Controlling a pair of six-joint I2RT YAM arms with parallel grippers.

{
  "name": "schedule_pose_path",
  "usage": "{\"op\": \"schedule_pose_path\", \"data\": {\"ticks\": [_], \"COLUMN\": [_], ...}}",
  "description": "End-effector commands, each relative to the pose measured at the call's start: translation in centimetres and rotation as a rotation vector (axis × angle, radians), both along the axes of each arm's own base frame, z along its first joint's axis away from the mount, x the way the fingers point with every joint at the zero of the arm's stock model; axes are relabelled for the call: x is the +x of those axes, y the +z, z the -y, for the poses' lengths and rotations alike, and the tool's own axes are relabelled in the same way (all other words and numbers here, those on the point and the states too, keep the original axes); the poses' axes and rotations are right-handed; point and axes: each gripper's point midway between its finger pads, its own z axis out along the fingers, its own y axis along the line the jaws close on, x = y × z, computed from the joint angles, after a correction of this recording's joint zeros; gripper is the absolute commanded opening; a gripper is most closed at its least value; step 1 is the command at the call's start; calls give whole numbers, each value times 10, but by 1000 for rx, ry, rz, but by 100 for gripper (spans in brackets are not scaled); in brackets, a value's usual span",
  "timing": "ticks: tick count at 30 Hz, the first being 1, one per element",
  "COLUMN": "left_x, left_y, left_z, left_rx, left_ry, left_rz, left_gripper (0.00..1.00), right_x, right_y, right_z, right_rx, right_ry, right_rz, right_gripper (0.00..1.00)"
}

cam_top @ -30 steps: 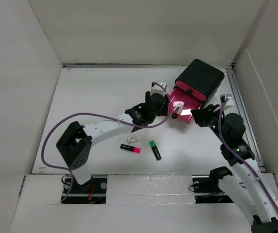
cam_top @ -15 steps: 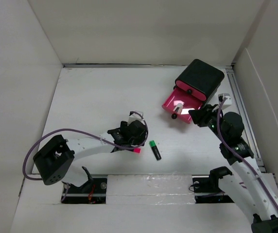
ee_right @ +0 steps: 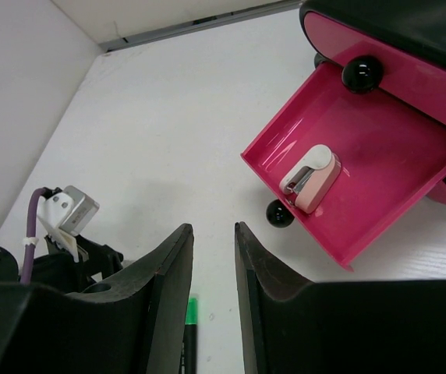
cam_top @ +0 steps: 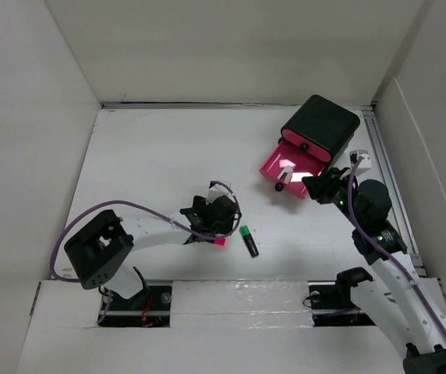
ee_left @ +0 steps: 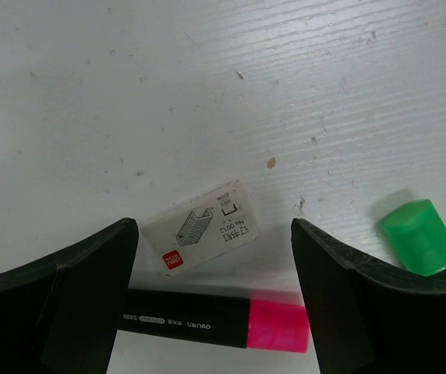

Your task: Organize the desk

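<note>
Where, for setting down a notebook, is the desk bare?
Bare: the far desk, from left wall to black drawer box. Crowded: near centre, where the left end effector hovers over staple box and pink highlighter, beside green highlighter.

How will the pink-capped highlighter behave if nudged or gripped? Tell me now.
The pink-capped highlighter, a rounded barrel lying flat on the desk, will probably roll if nudged sideways. It looks rigid and likely light. Its smooth plastic may slip in a grip.

Staple box (ee_left: 201,238) just beside pink highlighter (ee_left: 215,322), green highlighter (ee_left: 418,238) to rt; stapler (ee_right: 310,179) in open pink drawer (ee_right: 387,160)
</note>
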Motion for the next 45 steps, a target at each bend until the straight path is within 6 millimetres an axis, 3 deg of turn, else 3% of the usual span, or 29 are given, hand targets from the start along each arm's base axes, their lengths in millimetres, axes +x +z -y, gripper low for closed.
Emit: {"op": "schedule_pose_path", "data": {"ticks": [1, 8, 13, 19, 25, 29, 32, 35, 39, 41, 42, 44, 45], "left_x": [11, 6, 2, -5, -3, 0, 11, 29, 55, 65, 72, 82, 87], "left_y": [14, 2, 0, -2, -7, -1, 17, 51, 111, 122, 144, 147, 166], "left_z": [0, -2, -8, -17, -7, 7, 25, 53, 102, 122, 139, 162, 179], "left_rx": [-14, -8, 17, 29, 27, 16, -22, -118, -249, -281, -321, -342, -389], "left_ry": [35, 24, 57, 95, 75, 46, 29, 3, -69, -98, -130, -163, -193], "left_rz": [51, 10, -22, -53, -52, -36, 6, 76, 174, 195, 222, 234, 251], "left_gripper": [76, 75, 69, 72, 39, 32, 27, 25, 25, 25, 25, 26, 25], "right_x": [1, 2, 2, 5, 4, 3, 3, 2, 1, 0, -1, -2, -2], "right_y": [13, 13, 13, 13, 12, 14, 14, 14, 15, 15, 15, 17, 17], "right_z": [-4, -5, -5, -8, -8, -7, -8, -7, -4, -3, -2, 0, 2], "right_rx": [4, 2, 0, 5, 4, 5, 5, 6, 7, 7, 6, 6, 4], "right_ry": [20, 22, 22, 34, 36, 34, 39, 34, 17, 12, 6, -1, -14], "right_rz": [44, 45, 42, 42, 38, 45, 42, 45, 46, 49, 46, 51, 47], "right_gripper": [34, 34, 34, 34, 34, 34, 34, 34, 34, 34, 34, 34, 33]}}
